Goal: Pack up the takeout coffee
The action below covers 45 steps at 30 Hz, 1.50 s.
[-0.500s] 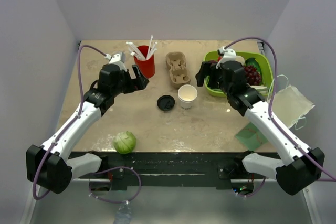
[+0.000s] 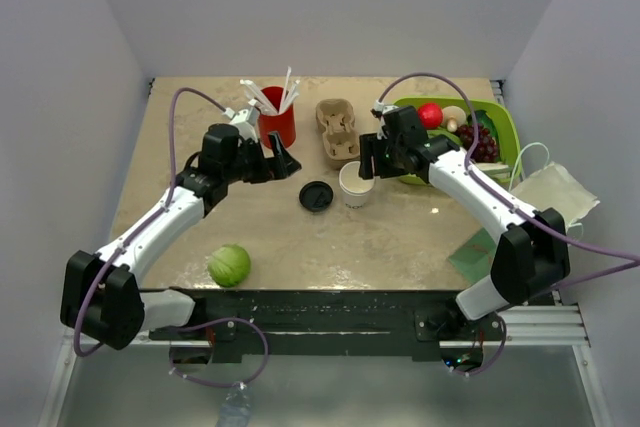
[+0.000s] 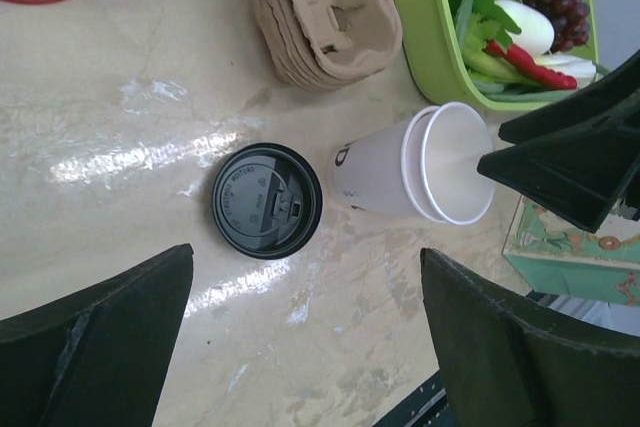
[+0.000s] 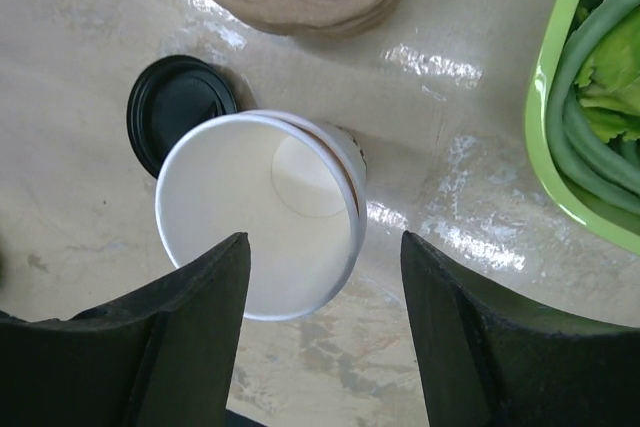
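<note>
The counter (image 2: 400,237) carries a green tray (image 2: 505,127) of vegetables and grapes at the right and a cardboard cup carrier (image 2: 338,130) at the back, beside a red cup (image 2: 276,127) of straws. The white paper cup (image 2: 357,183) stands upright and uncovered near the middle. Its black lid (image 2: 316,196) lies flat just beside it, apart. The right fingers (image 4: 190,327) are spread wide over the cup's rim. The left fingers (image 3: 100,347) are spread wide over the lid, gripping nothing. A cabbage (image 2: 229,265) sits near the front edge.
</note>
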Available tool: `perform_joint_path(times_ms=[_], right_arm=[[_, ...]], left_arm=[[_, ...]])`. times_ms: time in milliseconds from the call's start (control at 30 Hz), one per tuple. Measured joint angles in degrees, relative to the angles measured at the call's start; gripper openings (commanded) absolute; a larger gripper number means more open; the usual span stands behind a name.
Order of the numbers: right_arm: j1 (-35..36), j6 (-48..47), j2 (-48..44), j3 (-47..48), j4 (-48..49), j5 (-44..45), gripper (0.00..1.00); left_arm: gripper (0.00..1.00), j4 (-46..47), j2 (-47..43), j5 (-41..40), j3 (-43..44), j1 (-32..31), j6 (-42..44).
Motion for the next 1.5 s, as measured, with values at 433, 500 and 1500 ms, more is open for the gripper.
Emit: perform_joint_path(times_ms=[433, 500, 1500], right_arm=[[0.0, 0.2, 3.0, 1.4, -1.7, -0.4, 0.29], [0.0, 0.4, 3.2, 1.4, -1.8, -0.3, 0.26], [0.0, 4.3, -1.2, 1.9, -2.0, -2.1, 0.0]], left_arm=[[0.99, 3.3, 4.1, 3.2, -0.2, -3.5, -0.4], [1.0, 3.4, 4.5, 3.2, -0.2, -3.5, -0.4], [1.0, 8.5, 4.8, 7.0, -0.2, -3.6, -2.0]])
